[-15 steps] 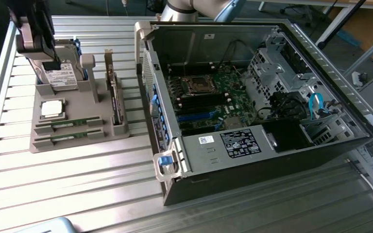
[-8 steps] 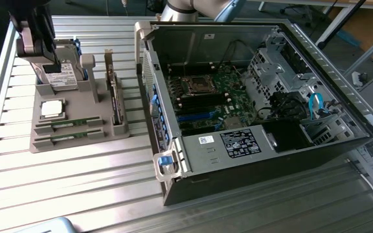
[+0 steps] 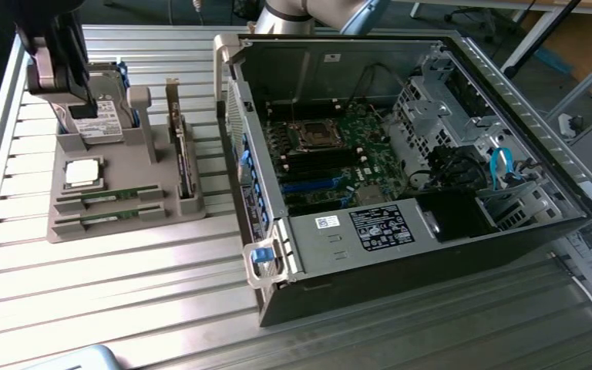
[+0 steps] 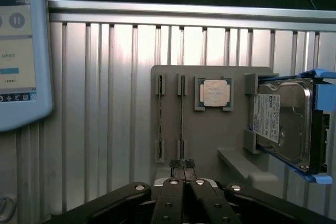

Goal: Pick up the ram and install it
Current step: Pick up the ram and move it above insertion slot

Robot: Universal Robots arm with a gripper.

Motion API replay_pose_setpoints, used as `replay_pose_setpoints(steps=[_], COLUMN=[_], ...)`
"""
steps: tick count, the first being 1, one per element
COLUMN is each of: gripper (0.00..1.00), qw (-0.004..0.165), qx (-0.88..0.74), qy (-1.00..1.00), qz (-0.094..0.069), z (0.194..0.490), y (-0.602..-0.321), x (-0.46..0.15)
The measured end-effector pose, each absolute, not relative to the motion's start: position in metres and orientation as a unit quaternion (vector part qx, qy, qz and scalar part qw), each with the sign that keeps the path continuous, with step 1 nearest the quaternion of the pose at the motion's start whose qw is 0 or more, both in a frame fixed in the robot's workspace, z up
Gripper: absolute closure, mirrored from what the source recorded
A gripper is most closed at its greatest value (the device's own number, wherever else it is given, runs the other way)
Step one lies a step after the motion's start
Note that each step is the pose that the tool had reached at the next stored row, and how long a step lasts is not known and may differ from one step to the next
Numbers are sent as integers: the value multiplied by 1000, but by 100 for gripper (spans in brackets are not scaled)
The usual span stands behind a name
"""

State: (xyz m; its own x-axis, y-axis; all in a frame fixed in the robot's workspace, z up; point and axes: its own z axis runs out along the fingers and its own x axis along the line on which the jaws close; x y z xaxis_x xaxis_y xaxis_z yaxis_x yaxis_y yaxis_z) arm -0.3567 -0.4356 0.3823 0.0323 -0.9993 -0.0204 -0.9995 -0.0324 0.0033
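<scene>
Hovering above tray (image 4: 210, 135) edge; jaws closed; ram (image 4: 181, 114) slotted.

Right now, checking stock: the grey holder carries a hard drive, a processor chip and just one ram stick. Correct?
No: the holder carries two, one ram stick and a second ram stick beside it, as the exterior view shows. The hard drive and processor chip are there.
</scene>
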Motion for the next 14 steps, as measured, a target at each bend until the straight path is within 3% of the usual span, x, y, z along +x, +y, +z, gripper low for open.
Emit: replay_pose_setpoints(steps=[14], gripper=[89], qw=[6], qx=[-718], qy=[696], qz=[8], z=[375], y=[-444], x=[-357])
